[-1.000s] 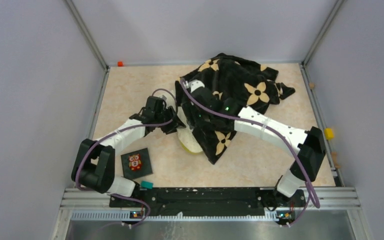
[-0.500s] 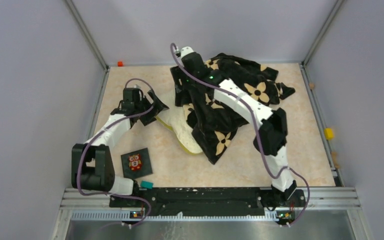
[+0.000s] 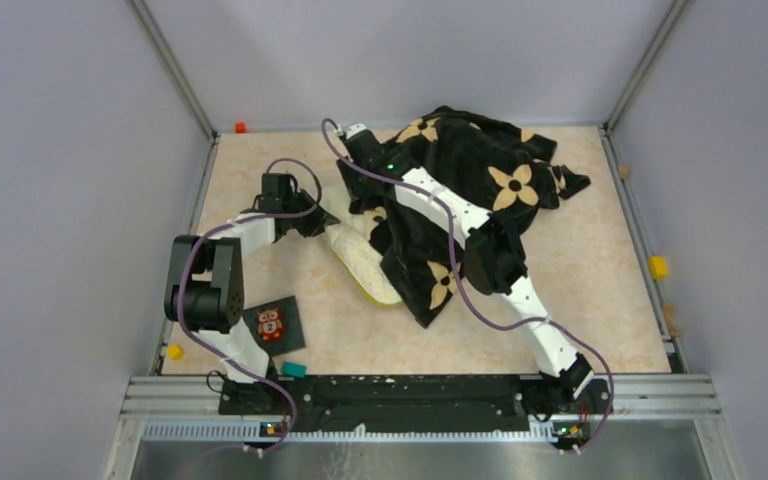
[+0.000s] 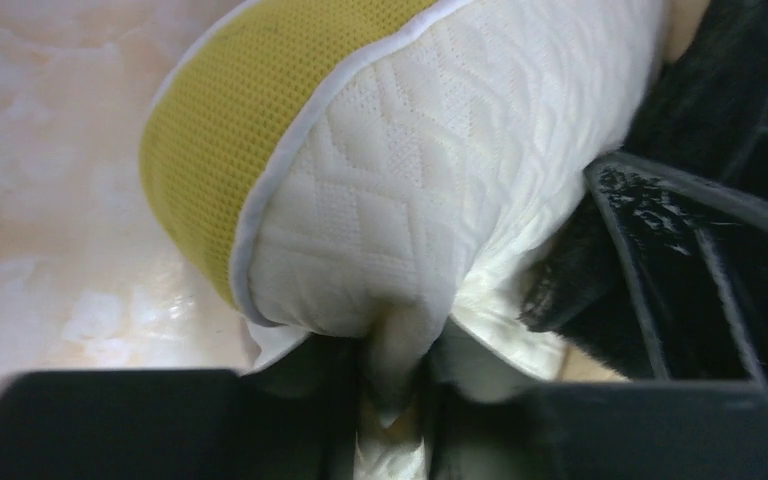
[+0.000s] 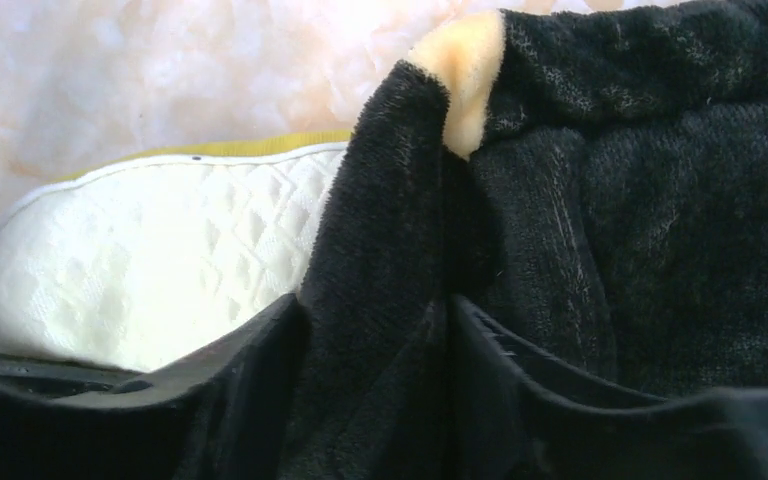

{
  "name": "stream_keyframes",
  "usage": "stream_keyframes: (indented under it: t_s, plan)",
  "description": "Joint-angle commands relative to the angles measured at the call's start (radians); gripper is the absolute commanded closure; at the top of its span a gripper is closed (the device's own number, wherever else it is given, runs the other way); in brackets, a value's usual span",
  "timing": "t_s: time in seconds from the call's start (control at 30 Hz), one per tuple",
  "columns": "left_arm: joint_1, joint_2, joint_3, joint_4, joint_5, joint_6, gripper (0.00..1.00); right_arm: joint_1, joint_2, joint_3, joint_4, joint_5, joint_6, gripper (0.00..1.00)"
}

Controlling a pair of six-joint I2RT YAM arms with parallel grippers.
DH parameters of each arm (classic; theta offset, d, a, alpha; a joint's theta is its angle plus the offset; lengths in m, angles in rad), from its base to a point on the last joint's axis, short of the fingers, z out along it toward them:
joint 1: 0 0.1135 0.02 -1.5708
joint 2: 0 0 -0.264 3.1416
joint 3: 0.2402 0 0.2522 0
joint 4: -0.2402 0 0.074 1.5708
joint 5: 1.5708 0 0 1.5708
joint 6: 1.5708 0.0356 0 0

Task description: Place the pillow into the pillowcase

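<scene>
1. Compared with a second ago, more of the pillow (image 3: 360, 262) lies bare: its white quilted corner now juts out to the left of the pillowcase (image 3: 480, 170) instead of showing only a small patch under the hem.
2. The left arm's elbow has swung in toward the table's middle, uncovering a small yellow piece (image 3: 174, 351) near the front-left corner. The right arm's wrist sits lower than half a second ago and its elbow has folded in over the dark cloth.
3. The left gripper (image 4: 395, 430) is clenched on a fold of the pillow's white fabric, at the corner beside the yellow mesh band.
4. The right gripper (image 5: 378, 340) is closing on a ridge of the pillowcase's black velvet, near a cream petal, with the pillow's white face just to its left.
5. The pillow rests on the table (image 3: 250, 190) at centre, its right part tucked under the pillowcase, which is heaped toward the back right.
6. An owl card (image 3: 272, 325) lies flat at the front left, apart from both. An orange piece (image 3: 241, 128) sits at the back-left corner.
</scene>
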Motion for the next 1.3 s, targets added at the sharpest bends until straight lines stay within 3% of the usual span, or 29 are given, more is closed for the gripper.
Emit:
stream_keyframes:
  t_s: [0.0,0.07,0.1,0.2,0.33,0.43,0.47,0.5,0.57,0.63,0.7,0.8,0.87,1.0,1.1,1.17,1.27]
  plan:
    - [0.001,0.023,0.0,0.12,0.019,-0.015,0.9,-0.013,0.007,0.112,0.012,-0.027,0.023,0.62]
    - [-0.004,0.03,-0.011,0.17,0.052,-0.036,1.0,-0.006,0.008,0.185,-0.011,-0.148,0.105,0.94]
    - [-0.012,0.037,-0.011,0.191,0.064,-0.048,1.0,-0.001,-0.007,0.204,0.0,-0.222,0.161,1.0]
    - [-0.044,0.07,0.013,0.245,0.096,-0.096,1.0,0.045,-0.103,0.18,0.109,-0.397,0.298,1.0]
    - [-0.072,0.098,0.028,0.317,0.128,-0.178,1.0,0.079,-0.207,0.082,0.222,-0.431,0.357,1.0]
    - [-0.071,0.106,0.029,0.319,0.129,-0.206,1.0,0.061,-0.203,0.064,0.181,-0.419,0.334,1.0]
    - [-0.069,0.108,0.032,0.319,0.129,-0.205,1.0,0.051,-0.201,0.062,0.16,-0.419,0.327,0.97]
    - [-0.068,0.111,0.035,0.312,0.126,-0.201,1.0,0.041,-0.203,0.064,0.141,-0.414,0.32,0.87]
    - [-0.066,0.114,0.043,0.284,0.119,-0.179,0.98,0.028,-0.233,0.06,0.101,-0.383,0.29,0.6]
    - [-0.057,0.108,0.042,0.261,0.112,-0.162,0.91,0.021,-0.284,0.054,0.06,-0.327,0.246,0.42]
    - [-0.047,0.086,0.034,0.238,0.097,-0.138,0.81,0.01,-0.335,0.052,0.011,-0.279,0.21,0.33]
    - [-0.037,0.035,0.038,0.151,0.051,-0.084,0.66,-0.03,-0.421,-0.007,-0.054,-0.226,0.198,0.31]
    - [-0.033,-0.014,0.048,0.062,-0.016,-0.04,0.54,-0.065,-0.523,-0.131,-0.066,-0.169,0.2,0.31]
    - [-0.029,-0.143,0.034,-0.094,-0.147,0.042,0.34,-0.186,-0.761,-0.513,0.03,-0.13,0.253,0.31]
    - [-0.033,-0.252,0.019,-0.162,-0.212,0.115,0.11,-0.302,-0.918,-0.781,0.102,-0.135,0.306,0.31]
    - [-0.065,-0.327,0.021,-0.207,-0.272,0.19,0.03,-0.385,-0.985,-0.92,0.133,-0.133,0.333,0.31]
    - [-0.188,-0.42,0.048,-0.273,-0.428,0.294,0.01,-0.503,-1.042,-1.078,0.188,-0.174,0.362,0.31]
